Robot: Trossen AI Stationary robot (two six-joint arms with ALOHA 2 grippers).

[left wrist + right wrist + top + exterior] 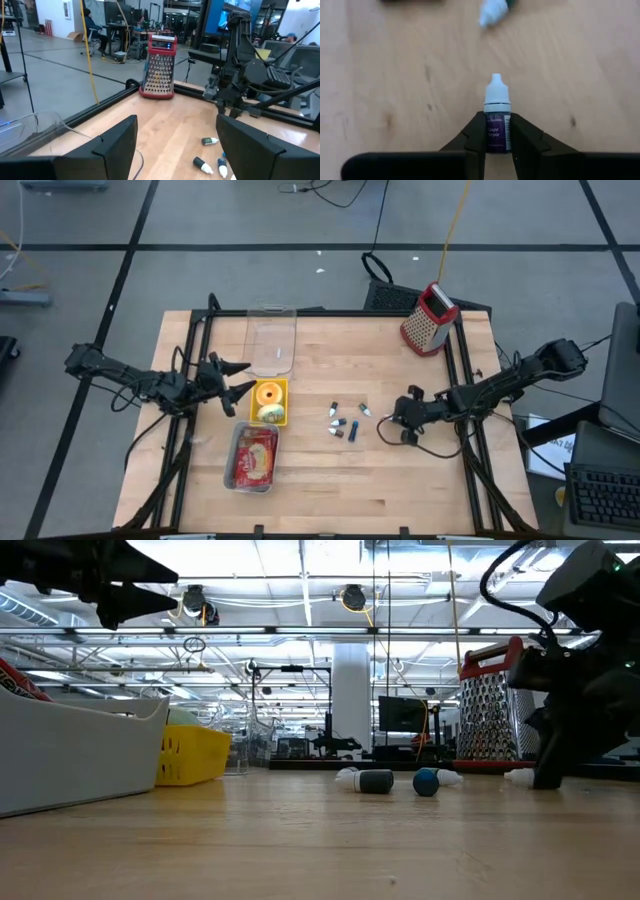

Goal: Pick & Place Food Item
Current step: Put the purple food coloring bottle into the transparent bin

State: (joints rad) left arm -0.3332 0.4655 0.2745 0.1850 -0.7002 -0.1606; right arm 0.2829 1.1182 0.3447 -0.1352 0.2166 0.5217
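High view, right gripper [404, 416]: you have it low over the table at right of centre, just right of the scatter of small dropper bottles [341, 423]; the one it works on is hidden under it here.
High view, left gripper [238, 379]: it waits spread wide at left of centre, beside the yellow plastic basket [270, 401]; your right arm is plainly the nearer one.
Low view: the right arm stands at the right edge in front of the red-topped metal box grater [490, 706]; contact with the bottle cannot be made out.
Left wrist view: its own fingers gape with nothing between them; loose bottles lie at lower right.
Right wrist view, small purple-labelled dropper bottle with a white cap [496, 115]: it lies on the wood at lower centre, body clamped between both fingers [474, 137], cap pointing straight away toward the top.
Axis: in line with the gripper's reach, so you should be able to lift it straight up without twisting.
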